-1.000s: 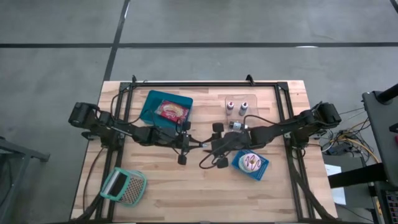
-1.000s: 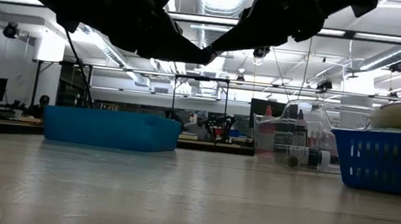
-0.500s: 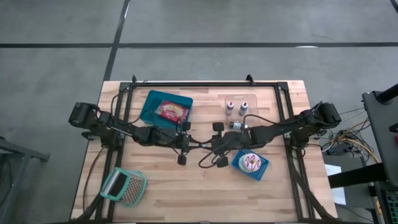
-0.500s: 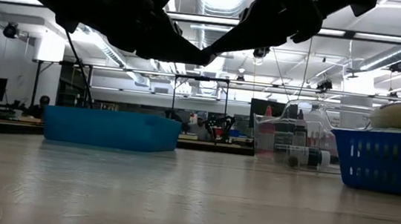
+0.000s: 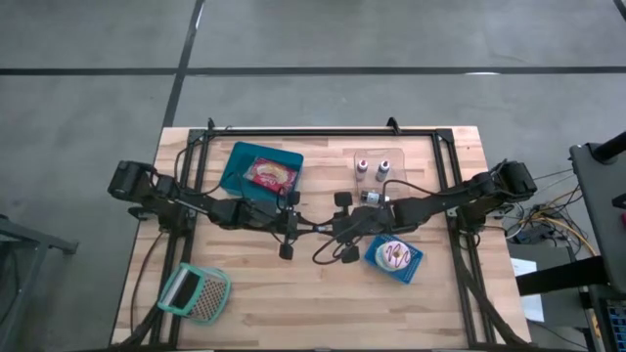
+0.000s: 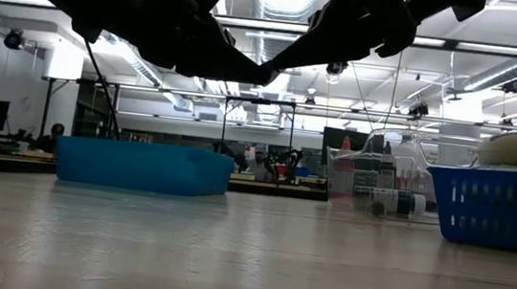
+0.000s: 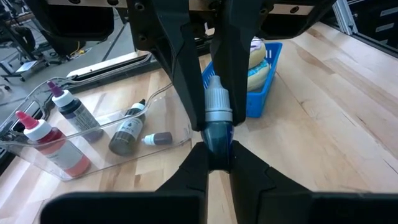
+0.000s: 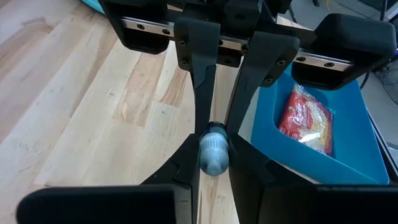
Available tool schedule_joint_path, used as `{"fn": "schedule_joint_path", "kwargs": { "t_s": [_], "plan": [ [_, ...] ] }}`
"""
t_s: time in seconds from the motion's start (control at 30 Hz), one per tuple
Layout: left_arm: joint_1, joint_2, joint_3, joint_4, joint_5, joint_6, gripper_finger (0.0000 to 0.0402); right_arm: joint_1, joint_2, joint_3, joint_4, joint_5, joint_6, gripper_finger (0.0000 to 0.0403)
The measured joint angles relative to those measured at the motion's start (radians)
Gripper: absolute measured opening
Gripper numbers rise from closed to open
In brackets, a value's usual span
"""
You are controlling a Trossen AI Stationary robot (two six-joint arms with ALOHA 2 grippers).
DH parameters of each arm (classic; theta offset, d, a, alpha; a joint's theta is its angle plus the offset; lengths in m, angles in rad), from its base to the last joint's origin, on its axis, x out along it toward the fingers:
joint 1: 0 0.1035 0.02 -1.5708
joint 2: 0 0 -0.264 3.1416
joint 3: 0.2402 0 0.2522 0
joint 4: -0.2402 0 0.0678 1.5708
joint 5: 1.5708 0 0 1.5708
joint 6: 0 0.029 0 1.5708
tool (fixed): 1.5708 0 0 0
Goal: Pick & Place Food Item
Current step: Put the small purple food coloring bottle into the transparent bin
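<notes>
Mid-bench, the right pincer (image 5: 333, 227) has just narrowed onto the small bottle (image 7: 217, 121) that the left pincer (image 5: 311, 226) holds; both grip it, so a handover looks underway.

Small bottle (image 7: 217, 121) partly hidden between both tools' fingers, label unreadable. From above, bottle too small to make out where the tools meet. In the low view, arms cut off by the top edge, mere silhouettes. Blue basket (image 6: 497, 208) cropped at the right edge, contents mostly hidden
</notes>
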Motion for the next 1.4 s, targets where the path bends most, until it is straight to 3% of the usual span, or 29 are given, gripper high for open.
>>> {"fn": "schedule_joint_path", "kwargs": {
  "t_s": [0.27, 0.67, 1.07, 1.4],
  "plan": [
    [-0.001, 0.0, 0.0, 0.001, 0.019, 0.0, 0.0059, 0.0, 0.0, 0.0, -0.003, 0.0, 0.0, 0.0049],
    [-0.005, -0.013, 0.0, -0.003, 0.046, -0.012, 0.0201, 0.003, 0.002, -0.004, -0.022, -0.002, 0.001, 0.0047],
    [-0.006, -0.093, 0.0, -0.194, -0.011, -0.028, 0.0353, 0.006, 0.0, -0.003, -0.118, 0.051, 0.038, 0.0047],
    [-0.007, -0.157, 0.0, -0.335, -0.008, -0.092, 0.0377, 0.004, -0.009, 0.079, -0.36, 0.121, 0.08, 0.0047]
  ]
}}
